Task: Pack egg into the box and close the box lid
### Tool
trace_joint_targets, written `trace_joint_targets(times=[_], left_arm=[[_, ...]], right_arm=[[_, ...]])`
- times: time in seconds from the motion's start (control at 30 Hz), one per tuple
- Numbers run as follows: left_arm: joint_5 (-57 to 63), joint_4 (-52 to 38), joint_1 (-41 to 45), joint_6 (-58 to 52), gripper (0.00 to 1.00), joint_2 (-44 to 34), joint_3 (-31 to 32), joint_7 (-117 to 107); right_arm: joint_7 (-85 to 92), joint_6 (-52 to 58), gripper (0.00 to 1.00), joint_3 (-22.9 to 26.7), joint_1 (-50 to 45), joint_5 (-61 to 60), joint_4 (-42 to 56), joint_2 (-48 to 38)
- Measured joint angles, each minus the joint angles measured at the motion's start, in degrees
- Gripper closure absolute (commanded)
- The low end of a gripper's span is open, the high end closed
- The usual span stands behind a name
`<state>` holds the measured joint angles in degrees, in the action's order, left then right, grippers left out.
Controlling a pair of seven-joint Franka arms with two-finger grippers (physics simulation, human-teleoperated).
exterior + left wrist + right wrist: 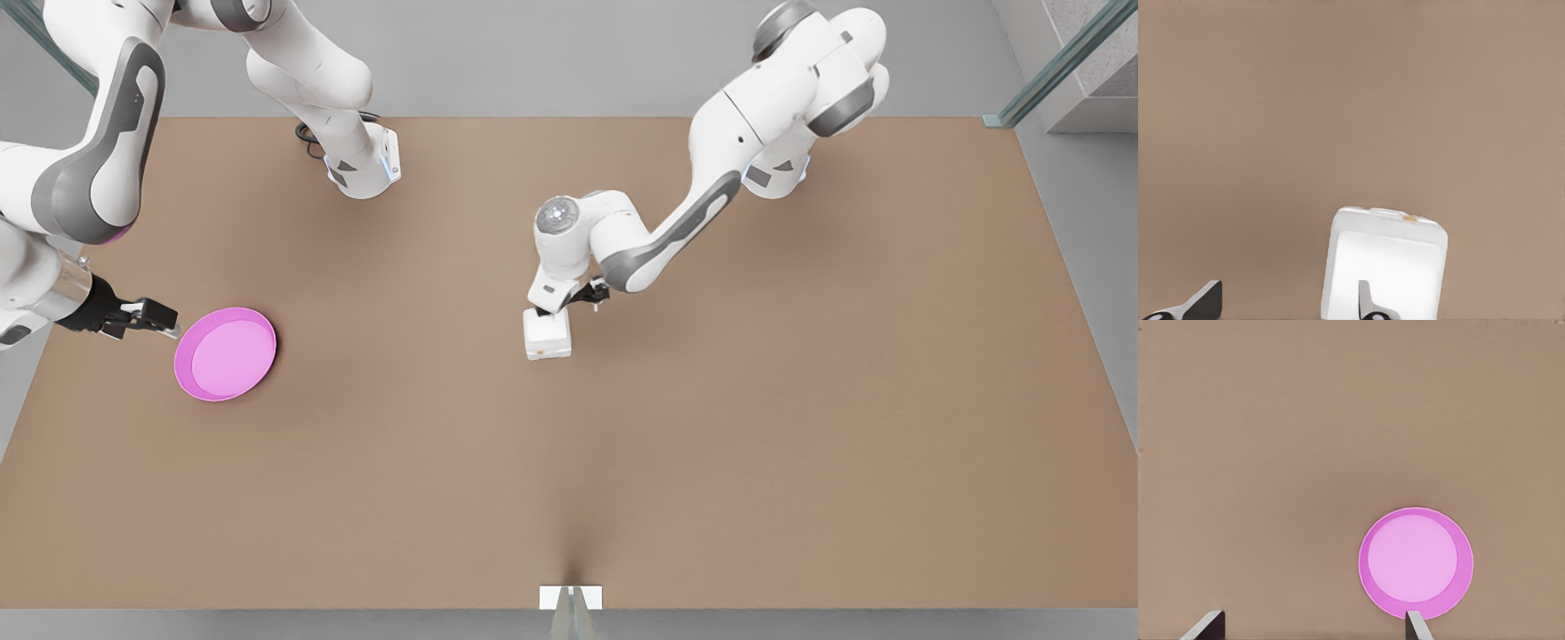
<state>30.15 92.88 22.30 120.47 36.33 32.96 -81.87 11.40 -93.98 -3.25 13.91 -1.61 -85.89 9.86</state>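
So the box sits around the middle of the brown table, and its lid is folded down flat over the tray, so it's basically closed. You can spot a tiny tan bit of the egg peeking out at the box's far edge in the left wrist view, right along the seam under the lid. That's all of the egg that's visible, the rest is hidden inside.

The left gripper is the one at the box, on the front view's right arm. It hangs just above the far side of the box, and its fingers are spread apart with nothing between them. In its wrist view one fingertip sits over the lid and the other is off to the side over bare table. Can't tell if that finger is actually touching the lid or just hovering.

The right gripper is way over at the front view's left, just beside the rim of the pink plate. Its fingers are spread wide too, holding nothing, and the plate's got nothing on it. That arm is just waiting there, well apart from the box.
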Motion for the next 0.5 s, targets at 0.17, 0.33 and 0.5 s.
trace_joint_targets(times=[0.17, 0.33, 0.5], left_arm=[[2.14, -8.90, -21.81, -10.35, 0.00, -9.65, 0.18, 10.93], [-17.01, -17.00, -22.23, -21.09, 0.00, -15.75, -17.29, 24.55], [-25.32, -17.49, -19.12, -27.70, 0.00, -16.50, -20.99, 35.60]], right_arm=[[1.60, 0.07, 0.00, -0.01, 0.26, -0.01, 0.01, -0.01], [2.92, 0.07, 0.00, 0.00, 1.07, -0.01, -0.01, 0.10], [3.91, 0.00, 0.00, 0.00, 0.96, -0.08, -0.01, 0.13]])
